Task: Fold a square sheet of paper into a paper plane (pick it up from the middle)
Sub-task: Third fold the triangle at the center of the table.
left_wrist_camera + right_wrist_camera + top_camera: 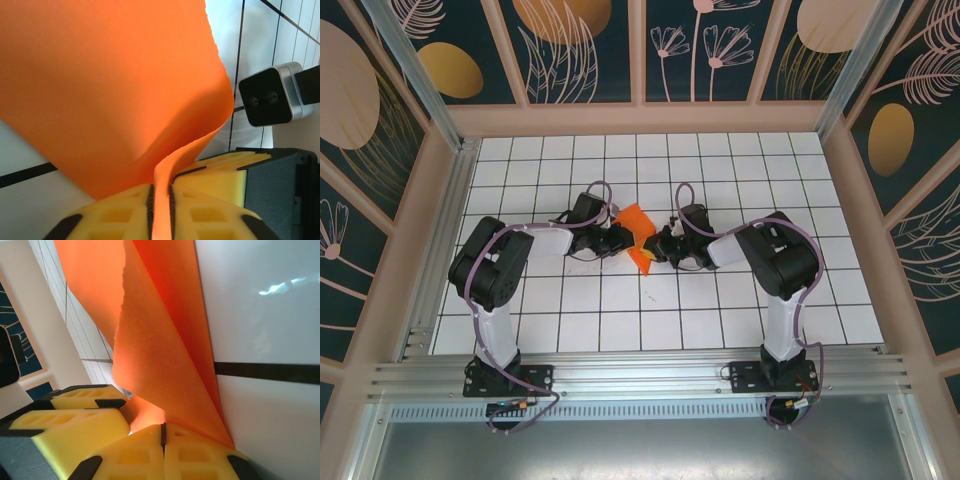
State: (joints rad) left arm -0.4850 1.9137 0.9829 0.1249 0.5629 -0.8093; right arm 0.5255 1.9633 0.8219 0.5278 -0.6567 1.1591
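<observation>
**A:** What is on the left?

**B:** The left arm bends in over the white gridded bench (720,300) toward its middle. The left end effector (623,241) (160,200) sits just left of centre. Its yellow foam pads (120,215) are closing on the thin bright orange sheet of paper (633,220) (115,90). From the left wrist, an edge of the paper runs straight down into the narrow slit between the pads.

**A:** And the sheet itself?

**B:** It is in the middle of the bench, between the two end effectors, and it is not flat. It rises from the pads in a curved, folded shape. From the right wrist, one flap (160,365) lies over another and has a slightly ragged edge. I cannot tell whether its lower edge touches the bench.

**A:** The right side?

**B:** The right end effector (657,247) (162,435) comes in from the right, just beside the left one. Its pads are pressed together with no gap, and the bottom of the folded paper goes in at their seam, so it grips the same sheet. From the left wrist, the right one's yellow pads (220,172) sit just right of the left's own. The right arm's black-faced wrist camera (270,96) is above them.
</observation>
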